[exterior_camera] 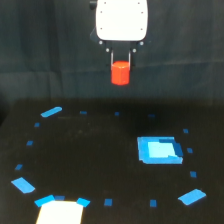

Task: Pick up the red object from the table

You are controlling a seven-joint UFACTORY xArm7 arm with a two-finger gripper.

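You have the red object (120, 73) clamped in the tool (120, 60), whose two thin dark fingers (130, 61) run down either side of its upper half, and it hangs in the air well clear of the worktop (90, 150), above the far edge and roughly midway along it. Judging by its small, stubby cylindrical shape, it should be light and stiff, so it likely needs only a modest squeeze; its smooth round wall could slip or twist if the grip is loose. The hold sits high on the cylinder, with the lower half showing below the fingertips, and that looks a fair place for it, across the width. The picture is too soft to tell how deeply the fingers bite. Below, a flat blue square (159, 149) lies toward the worktop's right side in the exterior view, well apart from the load, and small blue tape marks (51, 111) dot the surface in a ring. The lift itself appears done
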